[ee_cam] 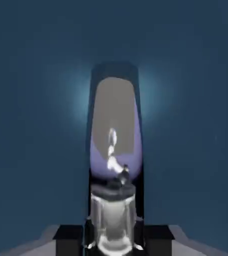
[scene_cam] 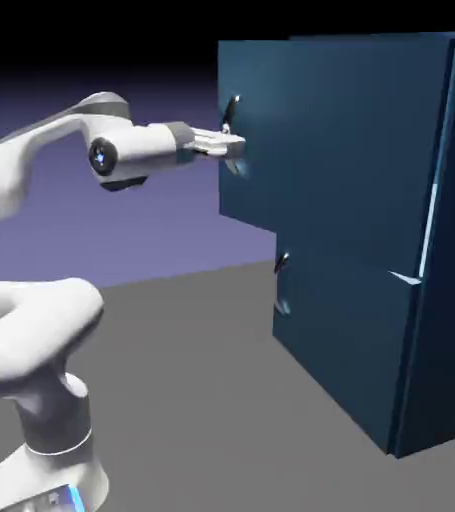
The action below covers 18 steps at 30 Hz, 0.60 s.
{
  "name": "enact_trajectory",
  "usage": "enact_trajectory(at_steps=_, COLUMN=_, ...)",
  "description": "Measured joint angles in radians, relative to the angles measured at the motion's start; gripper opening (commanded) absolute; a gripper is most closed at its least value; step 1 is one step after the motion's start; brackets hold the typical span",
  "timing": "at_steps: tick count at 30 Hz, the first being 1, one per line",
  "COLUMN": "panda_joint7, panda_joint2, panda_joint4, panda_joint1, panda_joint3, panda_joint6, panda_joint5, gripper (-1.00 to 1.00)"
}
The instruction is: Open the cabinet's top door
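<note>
The dark-blue cabinet stands at the right of the exterior view. Its top door is the large upper panel, and its left edge juts out past the lower door, with a pale gap showing along its right side. A curved metal handle sits near that left edge. My gripper reaches in level and is shut on this handle. In the hand view the shiny handle rises between my gripper's tips, with the blue top door filling the frame behind it.
The lower door carries its own small handle at its upper left. Grey floor runs from the arm's base to the cabinet's foot. The arm's elbow bulges at the lower left.
</note>
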Motion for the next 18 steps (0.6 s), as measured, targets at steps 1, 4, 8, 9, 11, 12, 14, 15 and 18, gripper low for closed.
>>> enact_trajectory(at_steps=1, panda_joint7=-0.012, panda_joint2=-0.011, panda_joint4=-0.035, panda_joint1=0.033, panda_joint3=-0.036, panda_joint6=-0.029, panda_joint5=-0.021, gripper=-1.0)
enact_trajectory(at_steps=4, panda_joint7=-0.038, panda_joint2=-0.045, panda_joint4=-0.122, panda_joint1=0.116, panda_joint3=-0.145, panda_joint6=-0.108, panda_joint5=-0.096, gripper=-1.0)
enact_trajectory(at_steps=8, panda_joint7=-0.057, panda_joint2=-0.091, panda_joint4=-0.208, panda_joint1=0.191, panda_joint3=-0.29, panda_joint6=-0.2, panda_joint5=-0.214, gripper=-1.0)
enact_trajectory(at_steps=9, panda_joint7=-0.06, panda_joint2=-0.101, panda_joint4=-0.225, panda_joint1=0.205, panda_joint3=-0.326, panda_joint6=-0.221, panda_joint5=-0.243, gripper=-1.0)
enact_trajectory(at_steps=11, panda_joint7=-0.065, panda_joint2=-0.122, panda_joint4=-0.254, panda_joint1=0.225, panda_joint3=-0.399, panda_joint6=-0.263, panda_joint5=-0.306, gripper=-1.0)
enact_trajectory(at_steps=12, panda_joint7=-0.068, panda_joint2=-0.13, panda_joint4=-0.266, panda_joint1=0.234, panda_joint3=-0.435, panda_joint6=-0.282, panda_joint5=-0.337, gripper=-1.0)
enact_trajectory(at_steps=14, panda_joint7=-0.074, panda_joint2=-0.145, panda_joint4=-0.287, panda_joint1=0.248, panda_joint3=-0.507, panda_joint6=-0.32, panda_joint5=-0.399, gripper=-1.0)
enact_trajectory(at_steps=15, panda_joint7=-0.072, panda_joint2=-0.16, panda_joint4=-0.298, panda_joint1=0.237, panda_joint3=-0.542, panda_joint6=-0.355, panda_joint5=-0.427, gripper=-1.0)
enact_trajectory(at_steps=18, panda_joint7=-0.049, panda_joint2=-0.209, panda_joint4=-0.312, panda_joint1=0.135, panda_joint3=-0.558, panda_joint6=-0.479, panda_joint5=-0.419, gripper=-1.0)
